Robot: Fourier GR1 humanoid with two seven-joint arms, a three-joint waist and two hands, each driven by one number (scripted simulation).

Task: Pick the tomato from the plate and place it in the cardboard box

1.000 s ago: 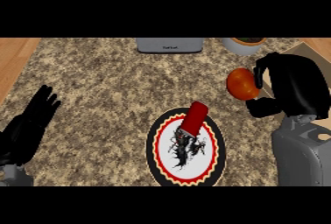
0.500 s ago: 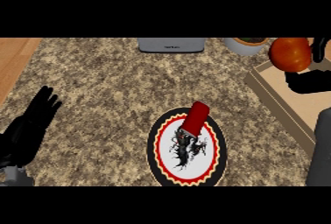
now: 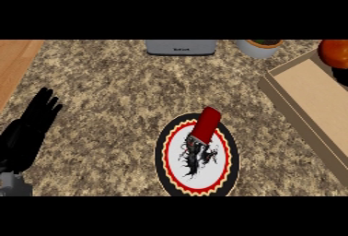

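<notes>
- Tomato [image 3: 335,53]: sat at the desk's far right edge, over the far end of the cardboard box [image 3: 309,99]; right hand's fingers could not be made out.
- Plate [image 3: 197,159]: near the desk's front edge, bearing a red block [image 3: 205,123].
- Left hand [image 3: 31,126]: rested at the left edge, fingers straight and apart, upward.

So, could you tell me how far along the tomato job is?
Done: the tomato is off the plate. In hand: it sits at the view's right edge, above the cardboard box; whatever holds it is barely visible. Left: releasing it inside. The left hand rests open.
</notes>
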